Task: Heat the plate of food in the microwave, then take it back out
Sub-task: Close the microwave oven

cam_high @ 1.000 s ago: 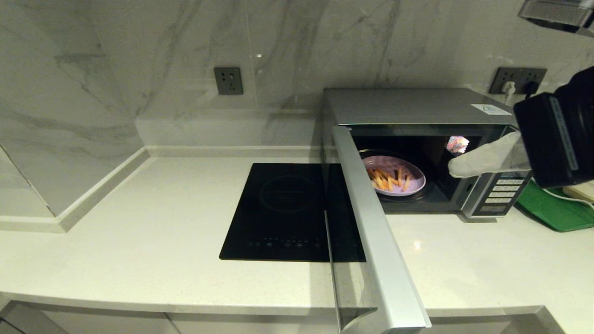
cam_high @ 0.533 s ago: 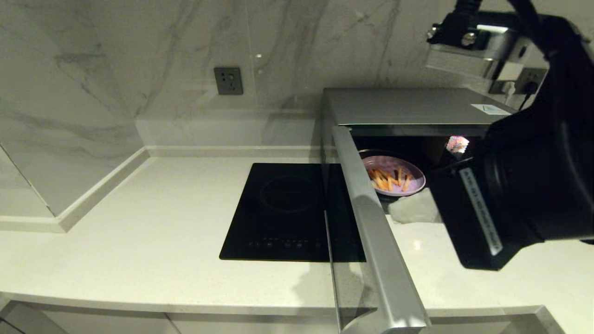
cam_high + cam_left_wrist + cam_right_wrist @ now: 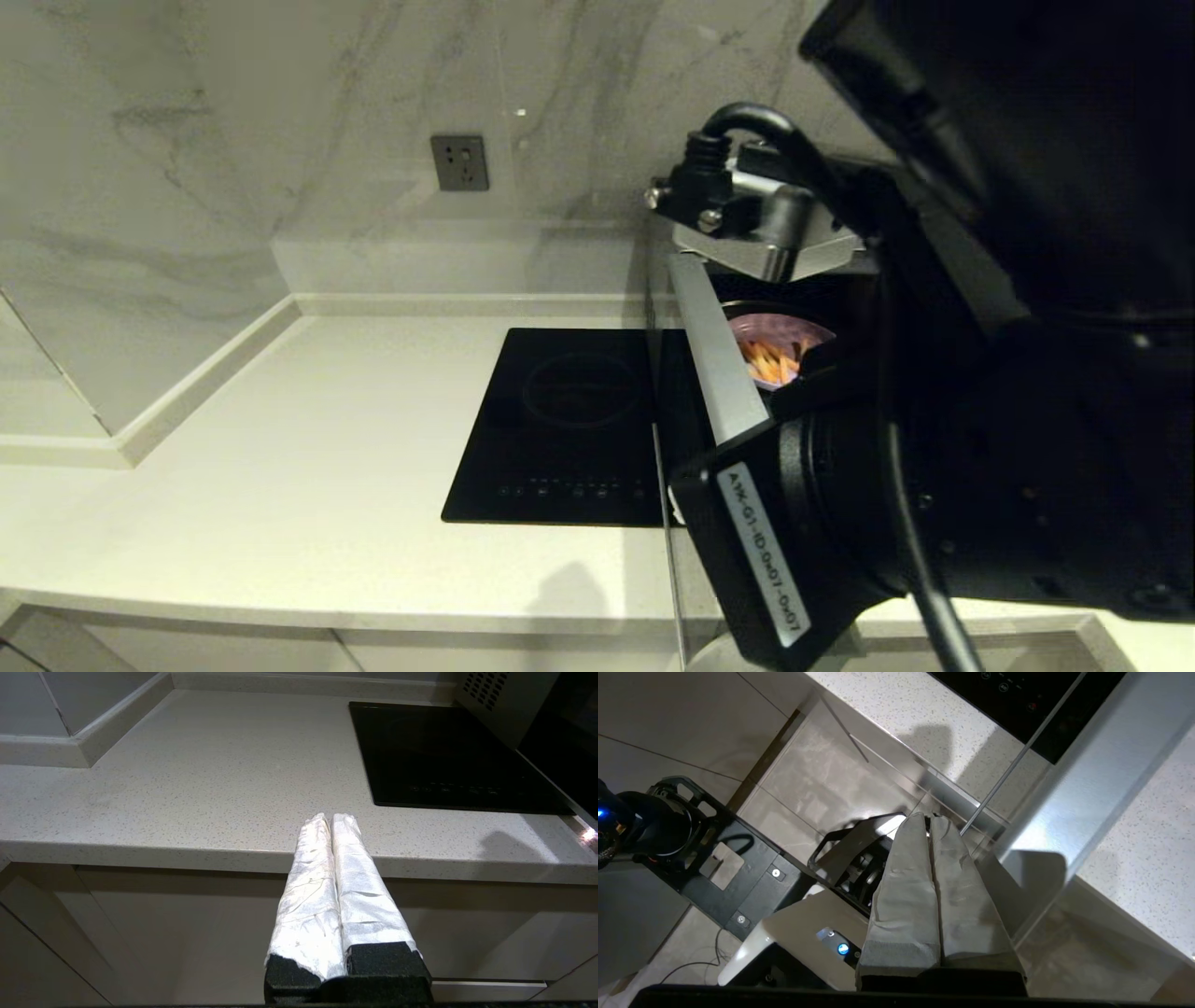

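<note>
The lavender plate of food point(image 3: 782, 345) with orange fries sits inside the microwave, partly hidden by my right arm. The microwave door point(image 3: 714, 369) stands swung open toward me; the arm covers most of the silver body. My right gripper point(image 3: 930, 817) is shut and empty, its wrapped fingers pressed together. It is held high past the counter's front edge, just beside the free end of the door's silver trim point(image 3: 1087, 779). My left gripper point(image 3: 331, 819) is shut and empty, parked low in front of the counter edge. A vented side of the microwave point(image 3: 490, 700) shows there.
The flat black induction cooktop point(image 3: 569, 420) lies in the counter left of the microwave, its right edge under the swung-out door. A grey wall socket point(image 3: 459, 162) sits on the marble backsplash. White counter point(image 3: 280, 467) stretches to the left corner. The robot's base point(image 3: 714, 868) shows below.
My right arm has swung from the keypad side across the microwave opening and down to the door's outer end. It now hides most of the microwave. The plate and door have not moved.
</note>
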### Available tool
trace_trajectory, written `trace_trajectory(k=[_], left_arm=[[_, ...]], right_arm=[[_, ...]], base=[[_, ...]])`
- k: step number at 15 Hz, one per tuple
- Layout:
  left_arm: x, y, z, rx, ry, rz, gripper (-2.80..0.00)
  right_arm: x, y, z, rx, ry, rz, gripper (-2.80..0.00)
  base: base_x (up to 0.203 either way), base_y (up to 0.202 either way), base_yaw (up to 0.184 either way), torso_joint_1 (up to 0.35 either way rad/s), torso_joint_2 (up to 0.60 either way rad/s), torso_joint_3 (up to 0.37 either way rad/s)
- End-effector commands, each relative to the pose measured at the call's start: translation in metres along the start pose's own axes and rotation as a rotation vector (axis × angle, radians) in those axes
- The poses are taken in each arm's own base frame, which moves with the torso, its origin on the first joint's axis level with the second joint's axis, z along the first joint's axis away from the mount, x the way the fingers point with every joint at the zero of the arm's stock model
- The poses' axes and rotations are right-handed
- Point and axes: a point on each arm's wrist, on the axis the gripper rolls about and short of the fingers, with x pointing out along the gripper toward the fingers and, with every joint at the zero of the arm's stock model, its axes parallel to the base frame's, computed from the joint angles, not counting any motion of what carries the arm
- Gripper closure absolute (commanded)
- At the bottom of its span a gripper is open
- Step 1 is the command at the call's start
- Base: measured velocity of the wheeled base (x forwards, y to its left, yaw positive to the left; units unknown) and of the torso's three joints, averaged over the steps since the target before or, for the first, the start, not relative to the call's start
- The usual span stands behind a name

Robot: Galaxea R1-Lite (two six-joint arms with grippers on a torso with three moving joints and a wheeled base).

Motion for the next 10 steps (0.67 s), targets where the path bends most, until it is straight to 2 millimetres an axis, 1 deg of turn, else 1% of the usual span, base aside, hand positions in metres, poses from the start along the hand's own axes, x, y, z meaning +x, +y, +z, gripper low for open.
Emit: trace_trajectory(k=[1, 3, 5, 7, 10], left_arm=[[0.000, 0.000, 0.000, -0.001, -0.001, 0.000, 0.00], [0.000, 0.000, 0.000, -0.001, -0.001, 0.000, 0.00], [0.000, 0.000, 0.000, -0.001, 0.000, 0.000, 0.00], [0.000, 0.000, 0.000, -0.001, -0.001, 0.000, 0.00], [0.000, 0.000, 0.000, -0.002, -0.001, 0.000, 0.00]], right_arm=[[0.013, 0.005, -0.001, 0.005, 0.031, -0.019, 0.00], [0.018, 0.007, -0.002, 0.030, 0.037, -0.030, 0.00], [0.024, 0.006, -0.001, 0.074, 0.032, -0.077, 0.00], [0.029, -0.001, 0.001, 0.122, 0.031, -0.111, 0.00], [0.036, -0.017, 0.008, 0.170, 0.027, -0.162, 0.00]], base=[[0.000, 0.000, 0.000, 0.000, 0.00, 0.000], [0.000, 0.000, 0.000, 0.000, 0.00, 0.000], [0.000, 0.000, 0.000, 0.000, 0.00, 0.000], [0.000, 0.000, 0.000, 0.000, 0.00, 0.000], [0.000, 0.000, 0.000, 0.000, 0.00, 0.000]])
